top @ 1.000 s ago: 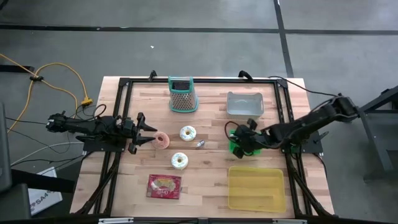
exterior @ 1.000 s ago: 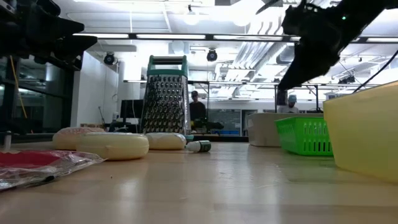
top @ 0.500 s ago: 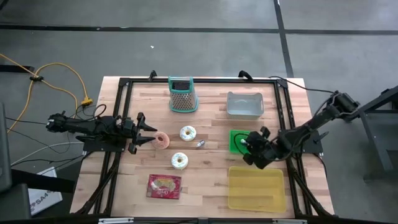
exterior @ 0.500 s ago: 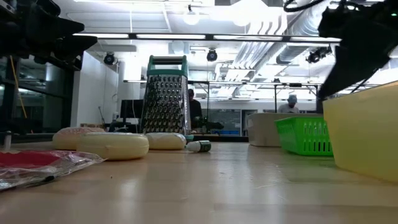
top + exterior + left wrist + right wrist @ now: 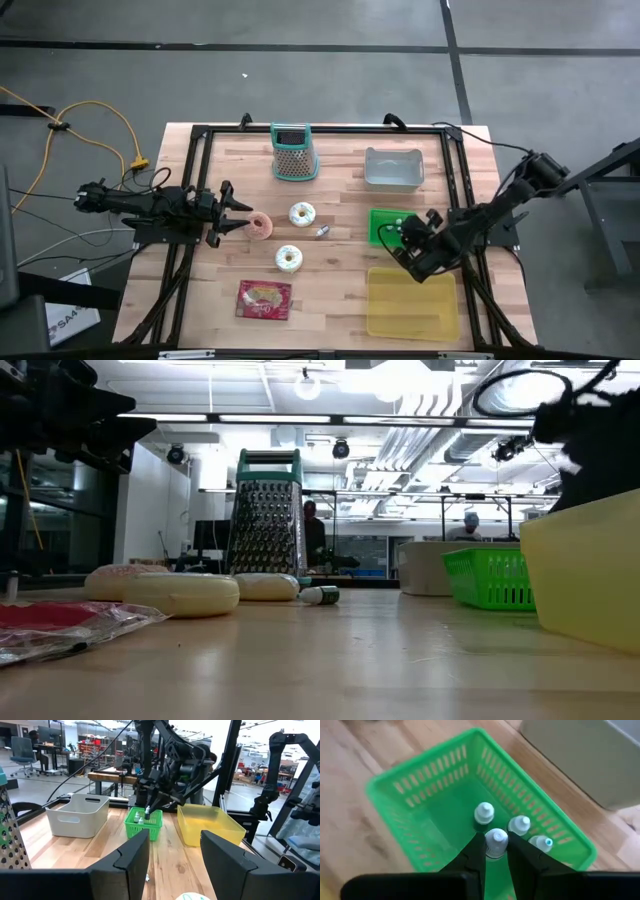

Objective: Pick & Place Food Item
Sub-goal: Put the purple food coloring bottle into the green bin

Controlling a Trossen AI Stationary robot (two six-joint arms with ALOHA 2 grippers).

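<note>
High view: right gripper over near edge of green basket, betw. grey bin & yellow tray; left gripper parked at table's left, fingers spread, just beside pink donut. White donuts mid-table; grater at far edge.

Low view: basket & tray at right; right arm above tray.

Left wrist view: fingers apart, nothing betw. them.

Right wrist view: fingers clamped on small white-capped bottle, above basket; three more bottles inside.
</note>
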